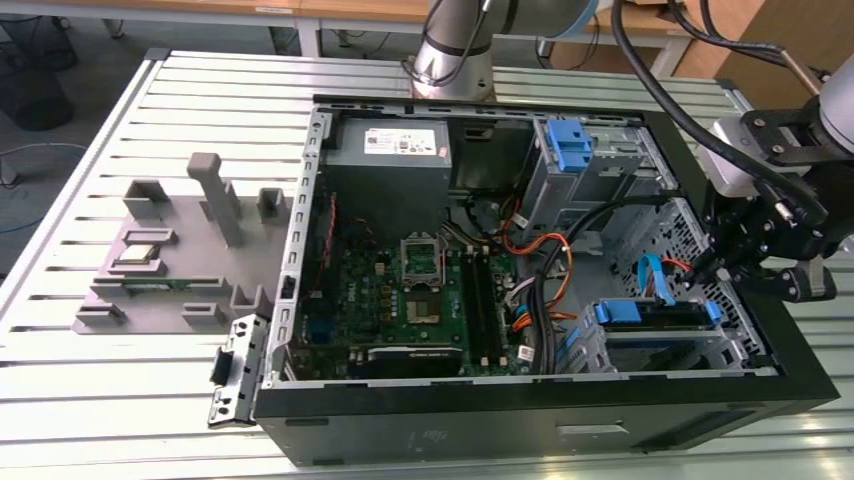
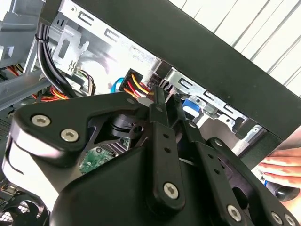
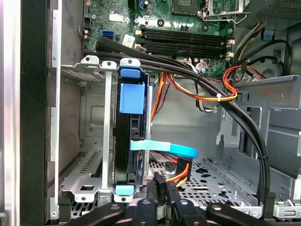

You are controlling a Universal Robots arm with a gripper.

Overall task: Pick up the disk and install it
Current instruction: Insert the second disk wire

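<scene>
In the exterior view the gripper hangs beside the open computer case, near the disk seated in its bay. The first wrist view shows the disk edge-on — fingers slightly open beside a connector. The second wrist view adds a person's hand.

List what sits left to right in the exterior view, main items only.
Grey fixture block → motherboard → disk in its bay → gripper, at the case's far-right edge.
</scene>
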